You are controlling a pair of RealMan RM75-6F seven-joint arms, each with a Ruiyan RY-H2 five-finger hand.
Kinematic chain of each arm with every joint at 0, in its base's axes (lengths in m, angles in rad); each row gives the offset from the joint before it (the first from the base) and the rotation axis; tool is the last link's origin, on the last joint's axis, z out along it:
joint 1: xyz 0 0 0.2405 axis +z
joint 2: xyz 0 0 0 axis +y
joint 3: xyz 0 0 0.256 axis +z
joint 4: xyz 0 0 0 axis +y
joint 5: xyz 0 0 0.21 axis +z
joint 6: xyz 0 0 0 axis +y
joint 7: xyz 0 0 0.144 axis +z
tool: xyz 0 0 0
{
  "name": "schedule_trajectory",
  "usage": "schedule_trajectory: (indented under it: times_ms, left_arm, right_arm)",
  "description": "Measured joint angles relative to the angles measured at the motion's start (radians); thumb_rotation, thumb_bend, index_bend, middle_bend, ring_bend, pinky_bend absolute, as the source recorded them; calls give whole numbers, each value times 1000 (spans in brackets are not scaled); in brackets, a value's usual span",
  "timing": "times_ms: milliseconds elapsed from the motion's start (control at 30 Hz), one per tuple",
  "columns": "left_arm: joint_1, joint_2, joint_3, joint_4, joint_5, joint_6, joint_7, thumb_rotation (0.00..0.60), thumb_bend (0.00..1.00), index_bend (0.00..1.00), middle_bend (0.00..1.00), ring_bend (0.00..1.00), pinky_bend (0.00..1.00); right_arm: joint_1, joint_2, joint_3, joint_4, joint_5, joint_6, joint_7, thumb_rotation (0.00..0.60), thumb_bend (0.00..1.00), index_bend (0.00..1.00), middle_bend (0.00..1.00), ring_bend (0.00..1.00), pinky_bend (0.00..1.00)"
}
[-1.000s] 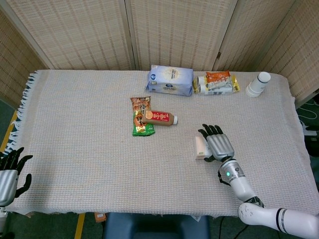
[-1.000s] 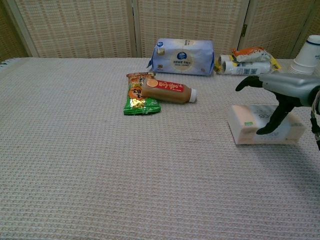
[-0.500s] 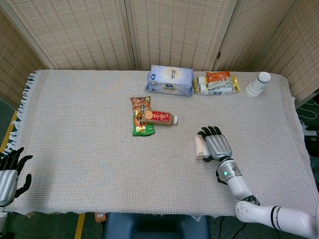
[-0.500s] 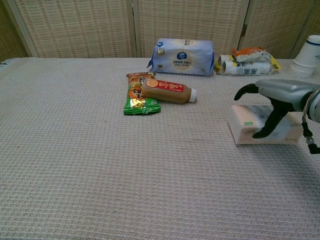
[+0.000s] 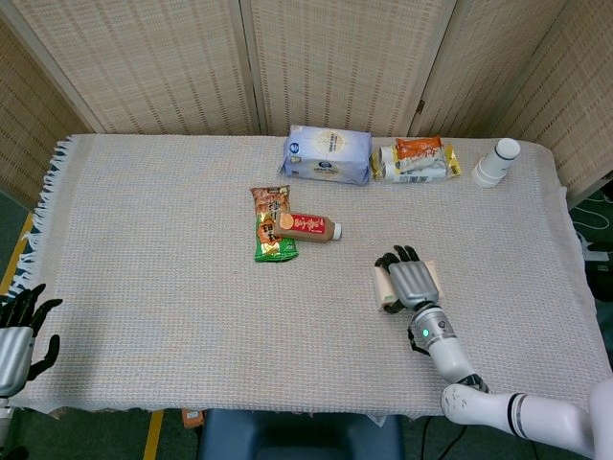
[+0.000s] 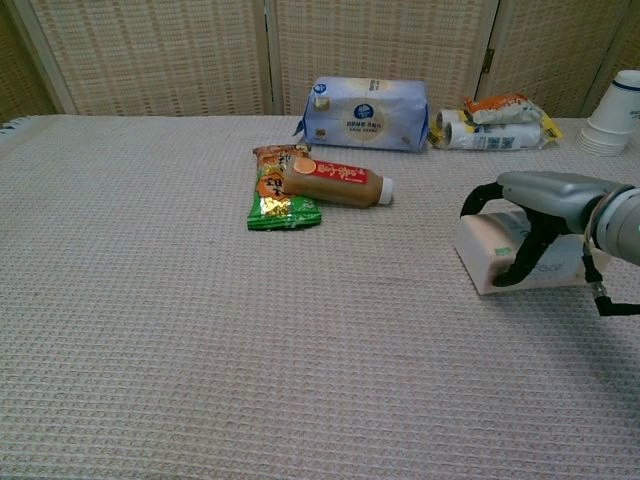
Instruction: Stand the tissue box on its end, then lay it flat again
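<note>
The tissue box (image 6: pixel 500 256) lies flat on the surface (image 6: pixel 200 350), right of centre, well apart from the bottle and snack packets. Over the last second your right hand (image 6: pixel 545 205) has come down and shifted slightly left over the box: a second ago its fingers (image 6: pixel 478 197) reached past the far-left end with a gap under them, and now they curl over that end's top edge while the thumb presses the near side. In the head view the hand (image 5: pixel 410 279) covers most of the box (image 5: pixel 386 288), leaving only the left end and a strip of the right end showing. The fingers are closed around the box; the hold looks like a grasp. The box itself has barely shifted; the left end may sit a touch higher in the chest view, but I cannot tell if it has left the surface.

That means the first step is only beginning: you have your hold, but the box is not yet standing on its end. The next move probably calls for tipping it about its far-right end, with care that the thumb does not slip on the smooth wrapper.

Your left hand (image 5: pixel 17 331) stays at the near-left edge of the surface, fingers spread, holding nothing.
</note>
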State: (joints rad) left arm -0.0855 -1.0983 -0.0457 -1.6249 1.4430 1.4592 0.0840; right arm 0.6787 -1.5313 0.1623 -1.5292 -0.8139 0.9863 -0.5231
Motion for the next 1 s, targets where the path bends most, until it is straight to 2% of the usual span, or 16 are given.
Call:
schedule_trajectory:
  times_ms: [200,333,500,600,733,833,1000]
  left_arm:
    - [0,2,2,-5,7,3,-2,600,498,210,0,0,120]
    - [0,2,2,-4,5,1,0,600,499,210,0,0,120]
    - [0,1,1,-5,1,-1,3,600,499,210,0,0,120]
    - [1,2,1,-7,3,2,1,600,499,210,0,0,120]
    - [2,3,0,-8,4,5,-2,600,499,210,0,0,120]
    - [2,3,0,-9,4,5,-1,600,498,210,0,0,120]
    - [1,0,2,-11,3,2,10,600,499,210,0,0,120]
  right_arm:
    - [-5,-6,-3,9,-3,29,-1,600,2,372,344,135,0]
    - [-10,-13,-6,19,-13,44,4,600,63,388,414,186,0]
    - [-21,-16,2,28,-57,64,53,600,102,429,458,237,0]
    - [-34,-6,14,21,-97,69,131,600,104,432,462,253,0]
    - [-61,24,43,1,-171,73,325,600,108,425,462,264,0]
    - [-89,44,63,0,-256,94,545,600,112,425,462,267,0]
    - [-137,78,64,35,-417,132,1016,600,138,426,462,281,0]
